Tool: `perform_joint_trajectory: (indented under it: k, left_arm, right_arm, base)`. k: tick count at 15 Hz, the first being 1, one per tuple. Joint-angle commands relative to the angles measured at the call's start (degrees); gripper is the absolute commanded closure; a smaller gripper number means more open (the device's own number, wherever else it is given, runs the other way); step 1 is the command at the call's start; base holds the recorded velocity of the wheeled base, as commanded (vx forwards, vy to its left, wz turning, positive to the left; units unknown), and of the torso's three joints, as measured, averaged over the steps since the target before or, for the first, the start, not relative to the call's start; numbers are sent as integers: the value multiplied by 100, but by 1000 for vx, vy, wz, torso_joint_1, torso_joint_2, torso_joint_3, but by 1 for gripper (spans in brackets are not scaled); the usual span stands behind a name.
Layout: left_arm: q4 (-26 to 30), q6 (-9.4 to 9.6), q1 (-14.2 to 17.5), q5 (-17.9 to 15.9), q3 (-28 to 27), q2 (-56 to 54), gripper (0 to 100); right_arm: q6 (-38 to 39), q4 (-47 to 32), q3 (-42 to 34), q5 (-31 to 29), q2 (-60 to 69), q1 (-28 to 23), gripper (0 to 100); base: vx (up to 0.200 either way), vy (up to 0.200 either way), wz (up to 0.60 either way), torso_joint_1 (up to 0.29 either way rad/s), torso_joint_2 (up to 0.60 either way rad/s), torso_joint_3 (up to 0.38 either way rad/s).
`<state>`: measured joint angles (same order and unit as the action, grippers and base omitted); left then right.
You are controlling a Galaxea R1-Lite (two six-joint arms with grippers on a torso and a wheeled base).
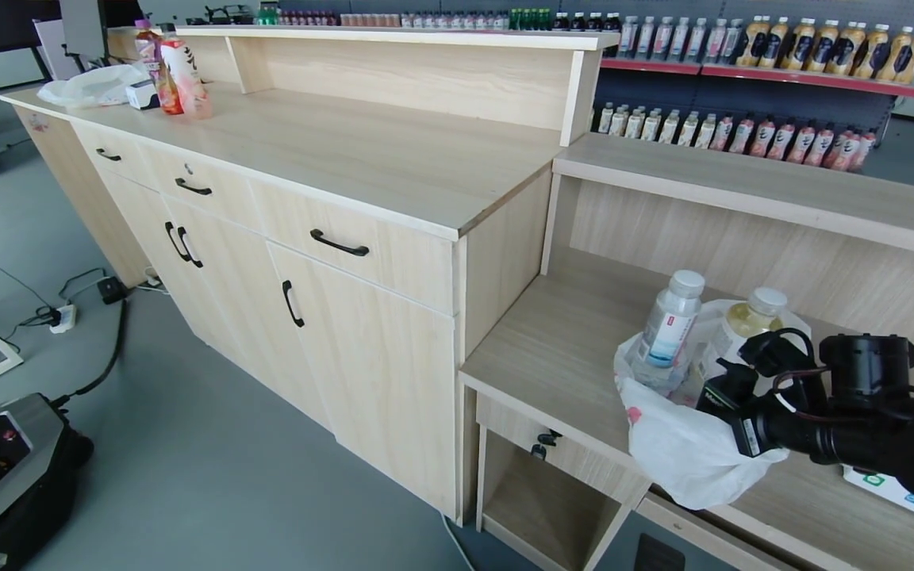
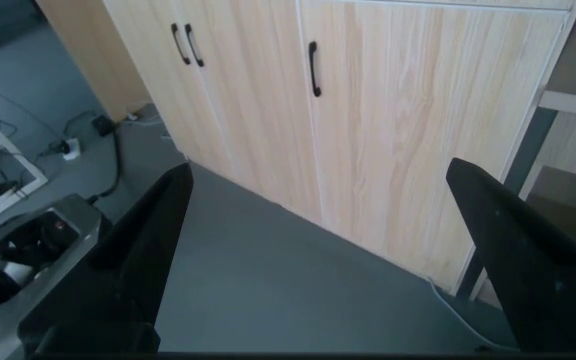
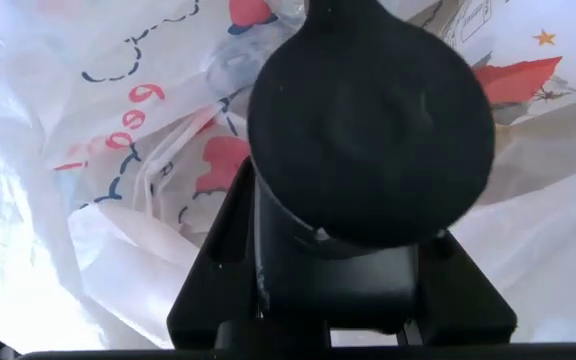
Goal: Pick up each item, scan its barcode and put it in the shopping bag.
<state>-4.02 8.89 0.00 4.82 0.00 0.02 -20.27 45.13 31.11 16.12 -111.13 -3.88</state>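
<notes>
Right now a clear bottle [image 1: 667, 329] and a yellow bottle [image 1: 752, 317] stand in the shopping bag [image 1: 687, 456], my right gripper [image 1: 725, 396] is at its rim, grip impossible to tell, my left gripper [image 2: 318, 172] hangs spread and empty, and the far-counter bottles [image 1: 174, 75] look unscanned, so I'd say roughly midway.

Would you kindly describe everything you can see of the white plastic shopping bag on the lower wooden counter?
The thin white plastic shopping bag, printed with red and blue cartoon marks, sits crumpled on the lower light-wood counter, its lower part sagging over the front edge. Its mouth gapes upward around two upright white-capped bottles: a clear bottle and a bottle of yellowish drink. The right gripper is right at its near side; contact cannot be confirmed.
</notes>
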Motion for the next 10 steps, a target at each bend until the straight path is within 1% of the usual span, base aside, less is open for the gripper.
perform_joint_trajectory:
  k: [1, 2, 4, 7, 10]
  left_arm:
    - [-2, -1, 0, 2, 0, -2, 0]
    - [-2, -1, 0, 2, 0, -2, 0]
    - [-2, -1, 0, 2, 0, -2, 0]
    - [-2, -1, 0, 2, 0, -2, 0]
    - [-2, -1, 0, 2, 0, -2, 0]
  right_arm:
    - [6, -4, 0, -3, -102, 1, 100]
    - [15, -4, 18, -3, -93, 1, 0]
    - [234, -4, 115, 6, 144, 36, 0]
    - [1060, -189, 475, 23, 997, 150, 0]
    - [1069, -892, 563, 14, 2166, 150, 0]
  base:
    - [0, 0, 0, 0, 0, 0]
    - [0, 0, 0, 0, 0, 0]
    - [0, 0, 0, 0, 0, 0]
    - [0, 0, 0, 0, 0, 0]
    - [0, 0, 0, 0, 0, 0]
